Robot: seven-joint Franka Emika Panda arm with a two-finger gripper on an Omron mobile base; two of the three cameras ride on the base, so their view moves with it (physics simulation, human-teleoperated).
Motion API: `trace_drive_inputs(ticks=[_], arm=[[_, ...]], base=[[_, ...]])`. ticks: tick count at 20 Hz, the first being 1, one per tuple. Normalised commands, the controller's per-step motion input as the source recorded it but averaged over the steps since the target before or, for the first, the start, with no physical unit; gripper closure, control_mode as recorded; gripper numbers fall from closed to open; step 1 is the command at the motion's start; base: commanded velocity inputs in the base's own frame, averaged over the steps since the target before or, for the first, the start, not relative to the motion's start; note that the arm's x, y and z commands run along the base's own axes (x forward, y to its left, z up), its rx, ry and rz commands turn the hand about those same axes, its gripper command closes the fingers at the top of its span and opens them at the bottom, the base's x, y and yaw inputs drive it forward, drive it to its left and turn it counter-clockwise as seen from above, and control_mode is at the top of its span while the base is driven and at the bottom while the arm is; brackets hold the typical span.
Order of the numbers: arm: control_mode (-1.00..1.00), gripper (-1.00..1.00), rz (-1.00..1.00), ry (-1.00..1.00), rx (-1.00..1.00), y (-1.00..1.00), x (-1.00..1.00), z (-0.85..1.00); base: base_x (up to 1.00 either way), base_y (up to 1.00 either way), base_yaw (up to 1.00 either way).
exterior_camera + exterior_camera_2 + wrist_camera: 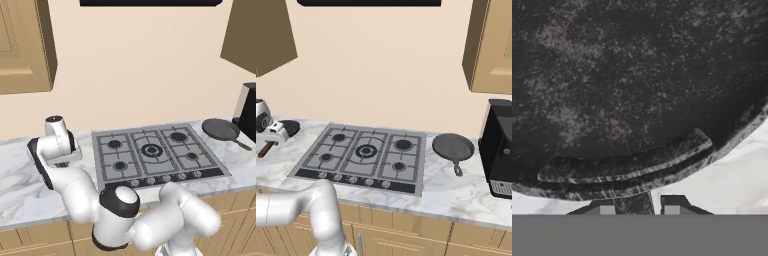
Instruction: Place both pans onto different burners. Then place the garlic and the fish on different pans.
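Black pan (287, 128) sits half hidden behind the arm; fingers (639, 207) pinch its handle neck.

White-and-grey veined marble covers the desk (446, 192) around the grey steel cooktop (321, 150) with its black burners (365, 151), the dark grey pan (453, 147) right of it is plain, and the black pan (627, 75) left of it shows mottled speckling.
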Motion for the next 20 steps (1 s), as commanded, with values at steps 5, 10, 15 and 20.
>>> trace_drive_inputs(ticks=[5,10,15,20], arm=[[-1.0,1.0,-0.04,-0.07,0.0,-0.36,-0.28,0.32],[-1.0,1.0,-0.04,-0.06,0.03,-0.4,-0.24,0.37],[-1.0,1.0,-0.06,-0.05,0.02,-0.47,-0.14,0.39],[-1.0,1.0,-0.08,-0.03,0.0,-0.55,-0.08,0.33]], base=[[0.0,0.0,0.0],[0.0,0.0,0.0],[0.0,0.0,0.0],[0.0,0.0,0.0]])
